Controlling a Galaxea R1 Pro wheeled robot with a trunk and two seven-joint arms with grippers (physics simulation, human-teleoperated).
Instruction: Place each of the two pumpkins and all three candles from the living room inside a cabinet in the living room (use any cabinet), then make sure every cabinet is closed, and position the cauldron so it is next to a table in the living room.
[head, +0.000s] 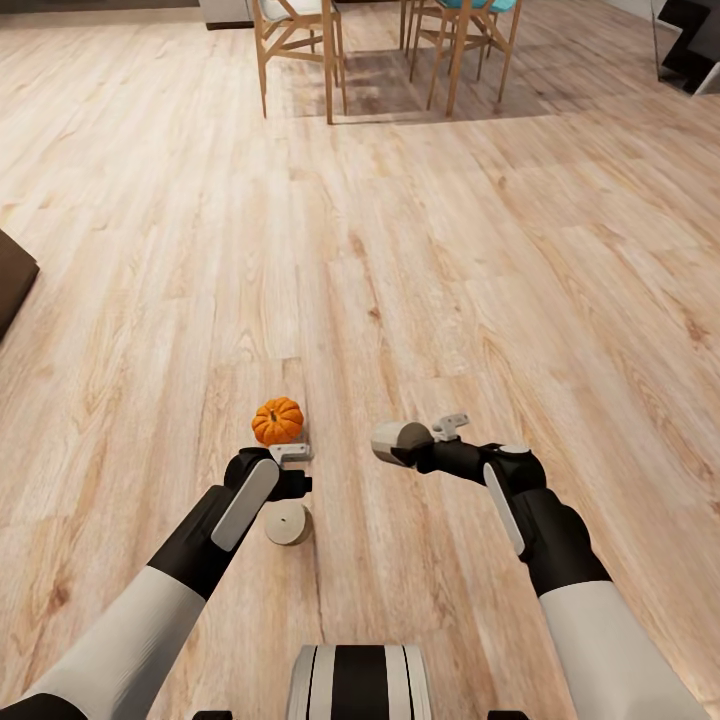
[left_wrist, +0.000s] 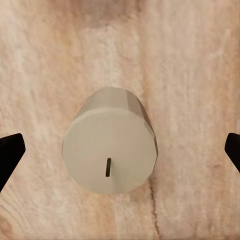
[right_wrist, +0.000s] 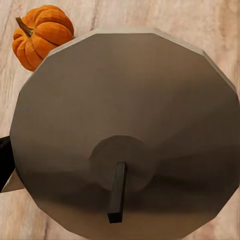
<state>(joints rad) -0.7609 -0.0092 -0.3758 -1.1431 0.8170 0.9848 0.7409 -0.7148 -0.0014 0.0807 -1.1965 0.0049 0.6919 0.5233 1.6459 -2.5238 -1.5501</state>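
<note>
An orange ribbed pumpkin (head: 277, 420) (right_wrist: 42, 34) sits on the wood floor just ahead of my left wrist. A pale stubby candle (head: 288, 524) (left_wrist: 110, 147) stands upright on the floor. My left gripper (head: 285, 480) hangs straight above it, open, and its dark fingertips (left_wrist: 10, 156) stand wide apart on either side without touching it. My right gripper (head: 418, 446) is shut on a second pale candle (head: 398, 441) (right_wrist: 125, 135). That candle is held off the floor, wick end towards the camera, a little to the right of the pumpkin.
Wooden dining chairs (head: 300, 45) stand far ahead at the back. The corner of a dark brown piece of furniture (head: 12, 280) juts in at the left edge. A dark object (head: 692, 40) sits at the far right. Open wood floor lies between.
</note>
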